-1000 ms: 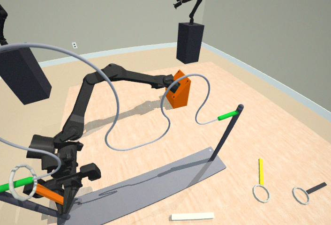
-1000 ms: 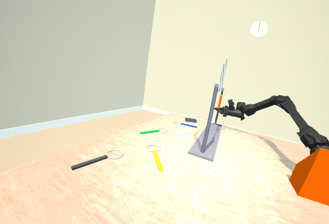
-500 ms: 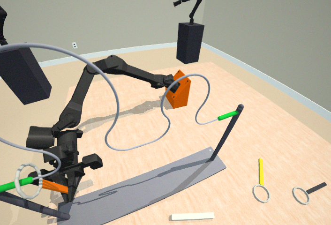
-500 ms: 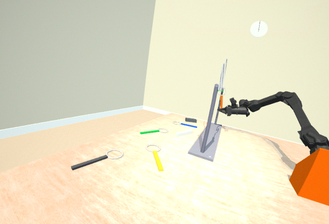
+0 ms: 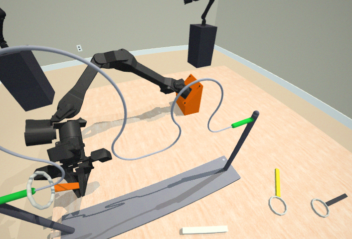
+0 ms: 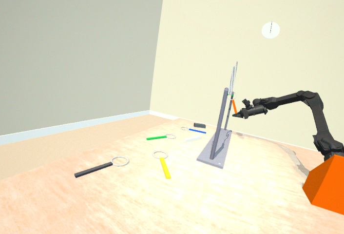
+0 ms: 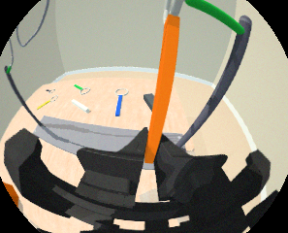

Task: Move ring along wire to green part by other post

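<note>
1 ring (image 5: 41,190) hangs at the near-left post (image 5: 26,216), circling the tip of the green sleeve (image 5: 12,195) where the grey wire (image 5: 119,92) begins. The gripper (image 5: 82,184) is clenched on its orange handle (image 5: 66,186). On the far right, the other green sleeve (image 5: 242,122) is bare. 2 spare rings (image 5: 277,205) lie on the table (image 5: 266,146), right.

The ring (image 5: 41,190) circles the wire (image 5: 119,92) beside the near post (image 5: 26,216).
</note>
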